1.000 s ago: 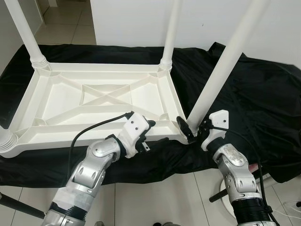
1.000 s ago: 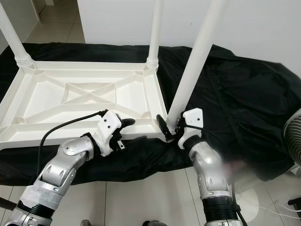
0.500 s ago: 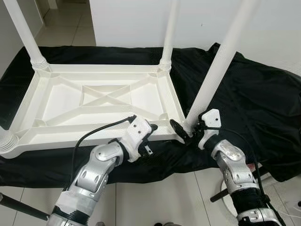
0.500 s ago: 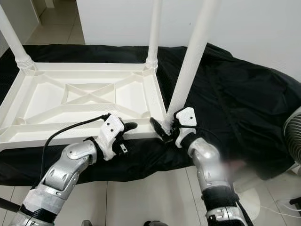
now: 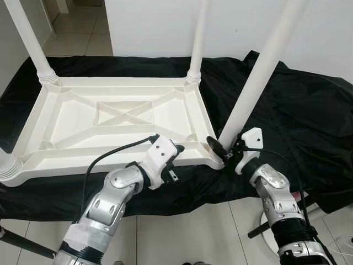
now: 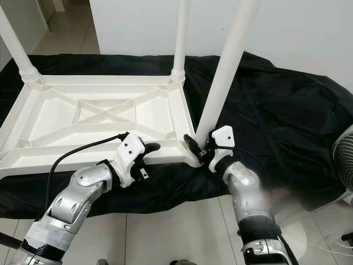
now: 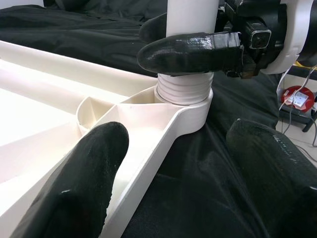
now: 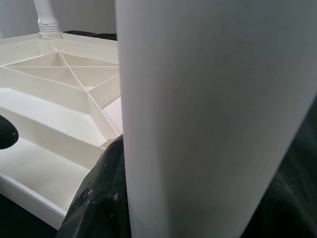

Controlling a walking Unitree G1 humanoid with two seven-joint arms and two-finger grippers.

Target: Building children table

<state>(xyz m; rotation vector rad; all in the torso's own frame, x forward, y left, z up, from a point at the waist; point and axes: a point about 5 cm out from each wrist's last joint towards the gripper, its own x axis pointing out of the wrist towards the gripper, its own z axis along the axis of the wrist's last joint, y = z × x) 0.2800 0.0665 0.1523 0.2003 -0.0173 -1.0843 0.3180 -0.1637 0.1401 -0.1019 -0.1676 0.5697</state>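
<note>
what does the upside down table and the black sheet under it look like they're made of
Table: likely moulded plastic, white and smooth with a slight sheen; the ribbed underside and the threaded collar on the leg that the right gripper clamps suggest that. Sheet: looks like thin synthetic fabric, black, faintly glossy, creased in soft folds.

No readable text, brand names, numbers or signs appear anywhere in these views. The table surfaces that show are plain and unmarked.
</note>
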